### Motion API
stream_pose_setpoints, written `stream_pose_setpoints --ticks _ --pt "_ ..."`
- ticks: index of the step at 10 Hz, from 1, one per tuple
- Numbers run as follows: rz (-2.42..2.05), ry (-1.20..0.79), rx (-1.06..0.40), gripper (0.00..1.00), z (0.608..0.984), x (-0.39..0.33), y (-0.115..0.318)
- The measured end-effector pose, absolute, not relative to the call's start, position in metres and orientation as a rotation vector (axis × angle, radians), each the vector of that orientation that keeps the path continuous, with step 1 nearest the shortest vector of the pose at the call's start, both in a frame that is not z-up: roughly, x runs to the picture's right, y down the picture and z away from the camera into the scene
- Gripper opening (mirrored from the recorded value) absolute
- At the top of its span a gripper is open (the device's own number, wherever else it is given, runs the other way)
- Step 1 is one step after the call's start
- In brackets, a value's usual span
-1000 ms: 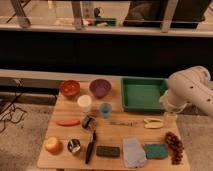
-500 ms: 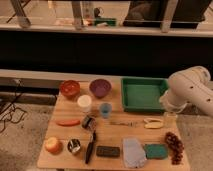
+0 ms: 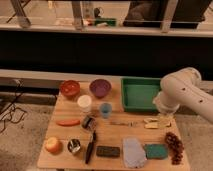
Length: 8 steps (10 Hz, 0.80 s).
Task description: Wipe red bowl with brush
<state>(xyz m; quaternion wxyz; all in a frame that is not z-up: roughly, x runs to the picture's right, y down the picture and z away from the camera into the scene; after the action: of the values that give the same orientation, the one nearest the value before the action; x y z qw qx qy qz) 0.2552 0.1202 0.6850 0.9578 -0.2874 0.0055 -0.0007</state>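
Observation:
The red bowl (image 3: 70, 88) stands at the back left of the wooden table (image 3: 115, 137), next to the purple bowl (image 3: 100, 88). The brush (image 3: 90, 146), a long thin black stick, lies flat near the front edge, pointing away from me. My gripper (image 3: 164, 119) hangs at the end of the white arm (image 3: 182, 94) over the right side of the table, in front of the green tray. It is far from both the brush and the red bowl.
A green tray (image 3: 141, 93) sits back right. A white cup (image 3: 84, 103), blue cup (image 3: 105, 110), carrot (image 3: 68, 122), silver-and-black cylinder (image 3: 89, 122), black block (image 3: 108, 151), grey cloth (image 3: 134, 152), green sponge (image 3: 156, 151) and grapes (image 3: 174, 147) lie around.

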Motion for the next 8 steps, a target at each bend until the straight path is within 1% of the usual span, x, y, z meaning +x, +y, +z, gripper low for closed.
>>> stream_pose_setpoints --ticks 3,8 --pt "-0.053 -0.025 -0.587 0.80 0.689 0.223 0.128" --pt "-0.120 -0.062 -0.596 0.80 0.699 0.191 0.139"
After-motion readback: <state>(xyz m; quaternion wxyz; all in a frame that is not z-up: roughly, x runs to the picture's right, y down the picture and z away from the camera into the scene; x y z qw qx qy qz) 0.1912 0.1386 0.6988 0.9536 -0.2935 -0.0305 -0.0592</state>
